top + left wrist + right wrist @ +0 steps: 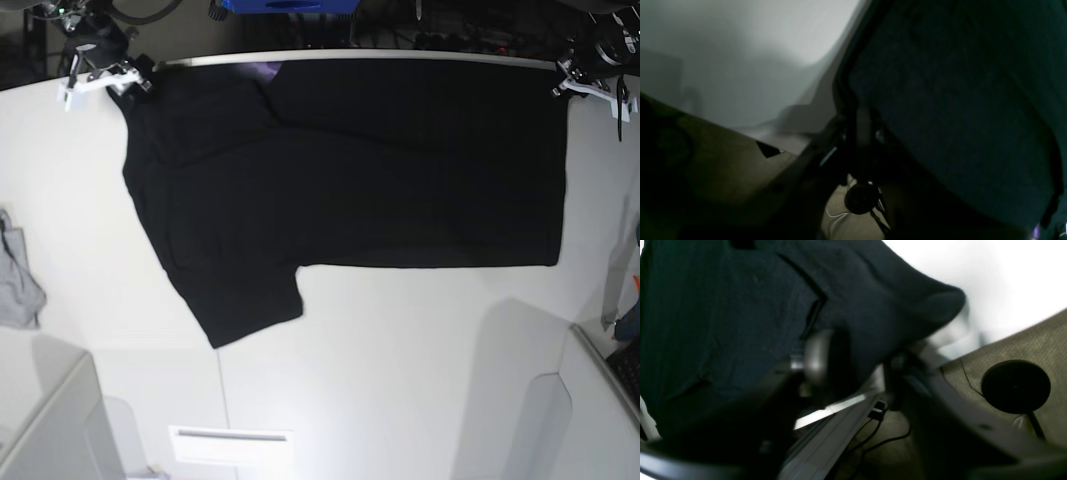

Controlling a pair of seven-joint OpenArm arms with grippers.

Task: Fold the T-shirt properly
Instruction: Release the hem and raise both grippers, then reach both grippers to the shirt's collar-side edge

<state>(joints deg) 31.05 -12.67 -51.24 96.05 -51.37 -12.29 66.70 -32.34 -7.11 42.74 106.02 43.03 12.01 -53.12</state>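
Fingers of the left gripper (pixel 566 86) are clamped on one far corner of the T-shirt (pixel 350 170), and those of the right gripper (pixel 135 80) are open at the opposite far corner, with the shirt spread between them along the far edge of the white table (pixel 400 360). The black cloth spreads wide and mostly flat, one short sleeve (pixel 245 300) trailing toward the table's near side. A sliver of purple print (pixel 266 70) peeks at the shirt's far edge. A small grey cloth (pixel 15 275) lies well apart from the shirt, beyond its right-gripper end.
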